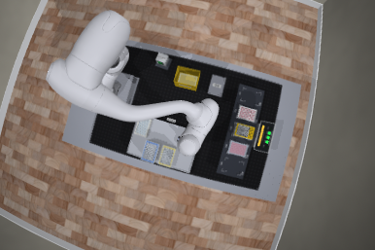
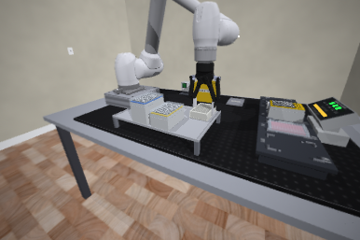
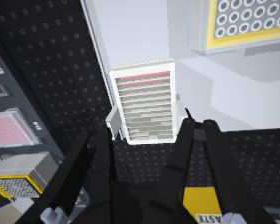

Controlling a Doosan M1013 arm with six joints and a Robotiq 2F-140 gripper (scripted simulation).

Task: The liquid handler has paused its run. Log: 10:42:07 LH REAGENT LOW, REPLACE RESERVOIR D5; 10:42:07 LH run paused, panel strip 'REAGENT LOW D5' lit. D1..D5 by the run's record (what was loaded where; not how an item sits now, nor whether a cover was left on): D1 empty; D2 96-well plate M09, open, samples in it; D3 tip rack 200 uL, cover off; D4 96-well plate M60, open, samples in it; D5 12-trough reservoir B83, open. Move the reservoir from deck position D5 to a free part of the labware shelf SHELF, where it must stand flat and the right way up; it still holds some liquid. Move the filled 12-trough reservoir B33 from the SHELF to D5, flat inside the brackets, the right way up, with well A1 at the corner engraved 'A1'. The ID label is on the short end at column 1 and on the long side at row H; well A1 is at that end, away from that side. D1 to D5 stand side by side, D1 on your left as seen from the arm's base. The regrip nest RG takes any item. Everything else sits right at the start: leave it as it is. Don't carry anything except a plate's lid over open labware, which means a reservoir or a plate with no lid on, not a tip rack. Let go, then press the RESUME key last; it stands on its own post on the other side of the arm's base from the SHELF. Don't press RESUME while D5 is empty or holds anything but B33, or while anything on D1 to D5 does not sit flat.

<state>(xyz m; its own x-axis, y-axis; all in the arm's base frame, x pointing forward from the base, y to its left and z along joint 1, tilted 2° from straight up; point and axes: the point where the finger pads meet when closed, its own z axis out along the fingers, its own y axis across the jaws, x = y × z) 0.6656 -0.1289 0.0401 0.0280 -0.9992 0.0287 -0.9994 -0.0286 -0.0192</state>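
My gripper (image 3: 147,105) (image 2: 204,101) is shut on a white 12-trough reservoir (image 3: 145,102) (image 2: 203,111), gripping its long sides. The reservoir sits level and upright at the back right corner of the grey SHELF (image 3: 141,30) (image 2: 186,130) (image 1: 134,144); I cannot tell whether it touches the shelf top. In the top view the wrist hides the reservoir. On the deck (image 1: 224,166) (image 2: 289,151) both end positions are empty, and the middle three hold a pink plate (image 1: 247,113), a yellow tip rack (image 1: 244,130) and another pink plate (image 1: 238,149) (image 3: 8,129).
The shelf also holds a blue-rimmed box (image 1: 151,152) (image 2: 145,105), a yellow-rimmed one (image 1: 167,155) (image 2: 165,111) (image 3: 246,22) and a pale item (image 1: 143,127). A yellow bin (image 1: 187,77), a grey nest (image 1: 219,83), a green key post (image 1: 161,59) and the lit panel (image 1: 266,137) (image 2: 328,106) stand around.
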